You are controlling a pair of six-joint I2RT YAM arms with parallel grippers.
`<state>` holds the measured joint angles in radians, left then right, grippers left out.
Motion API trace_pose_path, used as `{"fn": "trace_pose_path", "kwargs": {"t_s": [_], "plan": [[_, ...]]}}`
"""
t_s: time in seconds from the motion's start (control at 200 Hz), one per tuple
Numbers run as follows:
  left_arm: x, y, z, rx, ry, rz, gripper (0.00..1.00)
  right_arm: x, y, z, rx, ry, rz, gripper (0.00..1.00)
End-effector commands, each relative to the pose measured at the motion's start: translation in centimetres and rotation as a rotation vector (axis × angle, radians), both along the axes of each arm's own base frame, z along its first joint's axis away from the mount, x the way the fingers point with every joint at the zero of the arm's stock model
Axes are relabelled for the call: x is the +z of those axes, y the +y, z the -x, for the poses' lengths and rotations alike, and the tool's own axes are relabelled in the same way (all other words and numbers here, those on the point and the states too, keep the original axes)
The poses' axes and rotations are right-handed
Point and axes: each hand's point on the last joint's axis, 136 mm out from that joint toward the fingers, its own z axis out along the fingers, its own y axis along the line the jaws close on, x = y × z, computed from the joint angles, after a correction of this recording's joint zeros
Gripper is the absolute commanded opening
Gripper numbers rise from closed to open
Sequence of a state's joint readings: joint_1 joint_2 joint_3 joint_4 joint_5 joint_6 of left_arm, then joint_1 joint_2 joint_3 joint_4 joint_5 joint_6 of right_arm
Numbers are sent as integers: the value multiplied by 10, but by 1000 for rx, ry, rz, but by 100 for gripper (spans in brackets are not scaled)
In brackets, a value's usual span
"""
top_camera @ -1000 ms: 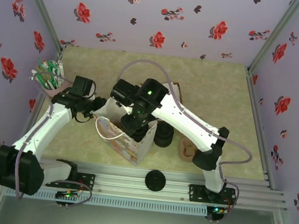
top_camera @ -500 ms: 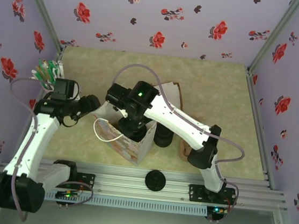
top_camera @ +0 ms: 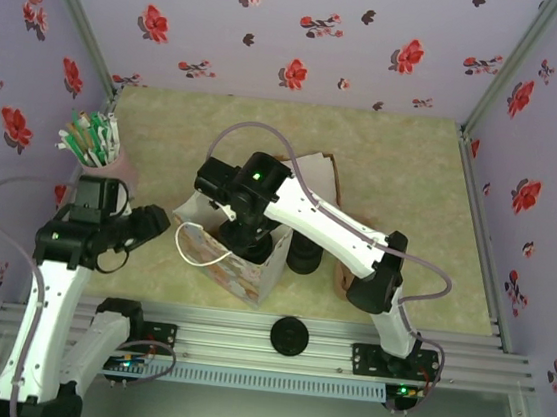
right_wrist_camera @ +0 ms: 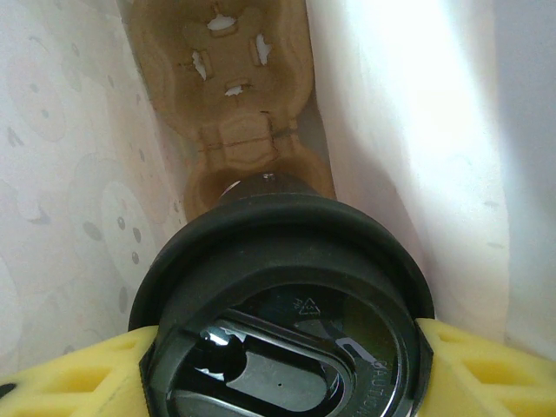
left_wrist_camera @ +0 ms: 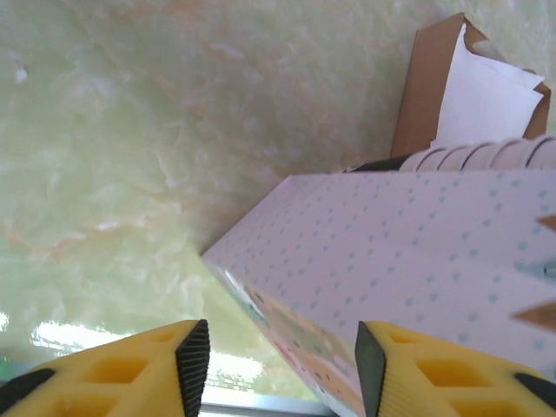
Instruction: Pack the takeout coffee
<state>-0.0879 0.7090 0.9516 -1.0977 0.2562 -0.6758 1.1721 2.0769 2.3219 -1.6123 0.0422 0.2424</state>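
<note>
At the left of the table, behind our left claw (top_camera: 148, 224), a pale cup of green-and-white stirrers (top_camera: 90, 139) stands against the wall. The left claw hangs high over the green marbled tabletop (left_wrist_camera: 130, 130), aimed at the patterned paper bag (top_camera: 246, 270) just in front of it. Its yellow fingers (left_wrist_camera: 113, 378) stand a moderate width apart with nothing between them. Past its fingertips the wrist view shows the bag's dotted side panel, and beyond that a lying stack of cream-rimmed cups (left_wrist_camera: 486, 155) and an open brown cardboard box (left_wrist_camera: 430, 87).

Our right arm reaches down into the open mouth of the bag. Inside, the right claw (right_wrist_camera: 282, 352) grips the takeout coffee (right_wrist_camera: 287, 295), one yellow finger (right_wrist_camera: 61, 378) pressed to each side of the black lid. Straight below the claw, on the floor of the bag, lies a brown pulp cup carrier (right_wrist_camera: 230, 78). The bag's pale walls (right_wrist_camera: 408, 130) rise close on both sides of the claw.

To the right of the bag, near the right claw, sits a short black stack of lids (top_camera: 305, 255). One more black lid (top_camera: 289, 336) lies on the metal rail by the arm bases.
</note>
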Motion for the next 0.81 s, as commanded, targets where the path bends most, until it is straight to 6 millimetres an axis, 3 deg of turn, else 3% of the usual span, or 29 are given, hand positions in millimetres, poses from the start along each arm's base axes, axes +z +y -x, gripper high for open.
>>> {"fn": "trace_pose_path", "kwargs": {"t_s": [0.0,0.165,0.39,0.555,0.8], "plan": [[-16,-9,28,-35,88,38,47,-14,-6,2,19,24,73,62],[-27,-19,41,-63,113,67,44,-16,-6,3,20,26,75,62],[-39,-53,27,-125,91,140,43,-20,-9,5,29,32,81,62],[-51,-54,17,-113,103,106,43,-25,-13,7,39,42,91,62],[-54,-51,8,-90,87,86,43,-31,-10,8,60,56,96,62]]}}
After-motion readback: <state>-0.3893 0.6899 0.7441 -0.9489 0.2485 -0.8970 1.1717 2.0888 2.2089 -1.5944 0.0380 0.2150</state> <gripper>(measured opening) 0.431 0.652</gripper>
